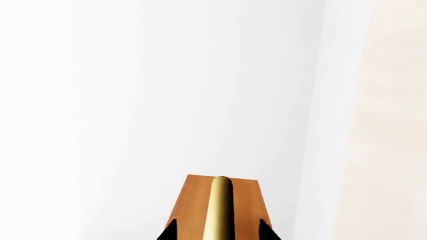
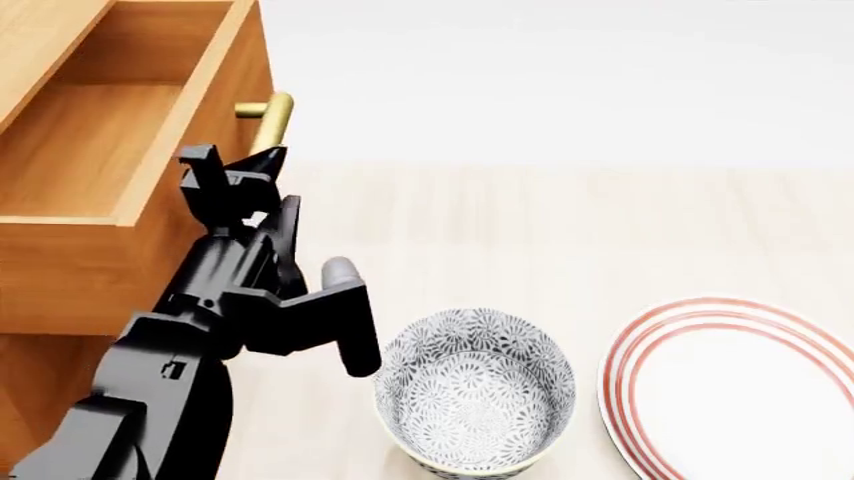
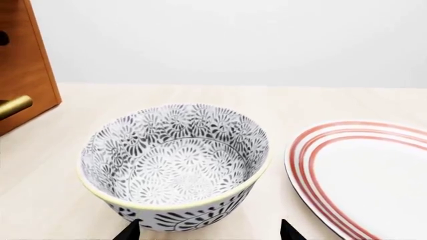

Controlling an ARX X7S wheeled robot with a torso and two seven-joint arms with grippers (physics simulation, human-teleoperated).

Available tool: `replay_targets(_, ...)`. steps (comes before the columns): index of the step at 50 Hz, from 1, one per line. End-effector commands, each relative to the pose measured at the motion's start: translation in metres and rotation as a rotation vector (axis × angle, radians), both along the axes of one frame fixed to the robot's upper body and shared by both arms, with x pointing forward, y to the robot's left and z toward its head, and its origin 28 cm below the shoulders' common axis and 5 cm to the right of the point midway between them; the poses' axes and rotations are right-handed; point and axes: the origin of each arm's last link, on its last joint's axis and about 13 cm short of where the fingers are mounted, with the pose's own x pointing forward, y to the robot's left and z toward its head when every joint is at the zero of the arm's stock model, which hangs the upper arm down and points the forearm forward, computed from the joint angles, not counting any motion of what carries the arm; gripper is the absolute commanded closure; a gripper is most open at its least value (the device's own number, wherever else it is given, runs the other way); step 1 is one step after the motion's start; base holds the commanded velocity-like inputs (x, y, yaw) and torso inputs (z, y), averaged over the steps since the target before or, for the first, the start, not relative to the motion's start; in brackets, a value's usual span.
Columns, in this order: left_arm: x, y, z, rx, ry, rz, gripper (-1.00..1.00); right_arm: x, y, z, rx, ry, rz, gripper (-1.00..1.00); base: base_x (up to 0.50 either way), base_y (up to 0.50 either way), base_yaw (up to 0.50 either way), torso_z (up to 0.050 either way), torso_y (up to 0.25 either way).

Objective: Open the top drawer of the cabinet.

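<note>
Both tips of the left claw [image 2: 262, 158] straddle the pulled-out top drawer's [image 2: 94, 140] brass handle [image 2: 274, 118], grip unclear.

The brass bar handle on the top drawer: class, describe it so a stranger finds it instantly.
Find the big orange-brown wooden cabinet. Its pulled-out top drawer carries a brass cylindrical bar handle on its front, beside the left gripper. It is the uppermost shiny metal rod near the patterned bowl and red-striped plate.
</note>
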Motion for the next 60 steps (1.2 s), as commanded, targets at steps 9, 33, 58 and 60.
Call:
replay_targets(9, -0.017, -0.031, 0.011, -0.188, -0.021, -0.143, -1.0, 0.001, 0.0, 0.0, 0.001, 0.006, 0.0, -1.0, 0.0, 0.0, 0.0, 0.0, 0.0)
replay_targets(33, -0.045, -0.044, 0.09, -0.779, -0.047, -0.194, -1.0, 0.0, 0.0, 0.001, 0.004, 0.009, -0.003, -1.0, 0.0, 0.0, 0.0, 0.0, 0.0)
replay_targets(58, -0.041, -0.022, 0.105, -1.108, 0.11, -0.104, -1.0, -0.003, 0.002, -0.001, -0.009, 0.023, 0.022, -1.0, 0.0, 0.0, 0.0, 0.0, 0.0)
replay_targets(60, -0.039, -0.021, 0.104, -1.117, 0.116, -0.095, -1.0, -0.004, 0.002, -0.001, -0.009, 0.022, 0.022, -1.0, 0.0, 0.0, 0.0, 0.0, 0.0)
